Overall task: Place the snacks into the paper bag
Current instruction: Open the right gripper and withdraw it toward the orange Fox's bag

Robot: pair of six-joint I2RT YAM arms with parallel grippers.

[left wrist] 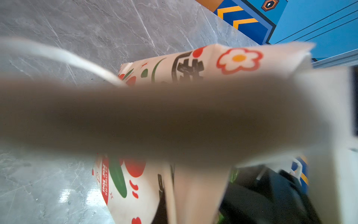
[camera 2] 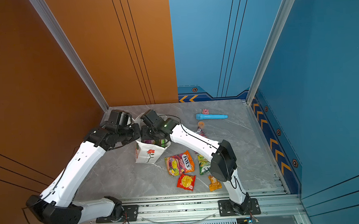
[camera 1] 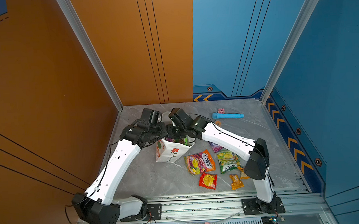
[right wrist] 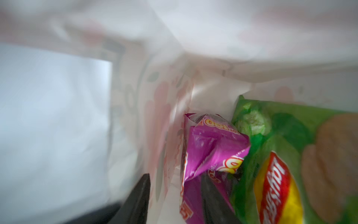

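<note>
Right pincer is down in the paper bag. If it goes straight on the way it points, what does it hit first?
Most likely the purple packet, just ahead of the right pincer; the green chips bag sits beside it. Depth is blurry.

White paper bag (camera 1: 170, 154) with red flowers; purple packet (right wrist: 213, 147), green chips bag (right wrist: 280, 139), grey marbled table (camera 1: 152, 177).

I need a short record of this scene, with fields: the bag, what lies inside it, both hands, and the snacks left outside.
bag: paper bag, standing, mouth open
inside: purple packet, green chips bag
right hand: inside the bag, open
left hand: shut, seems to grip the bag's rim
outside, at least: orange candy bag, green candy bag, red wrapper, orange-yellow wrapper
not snacks: blue cylinder, pink toy
</note>
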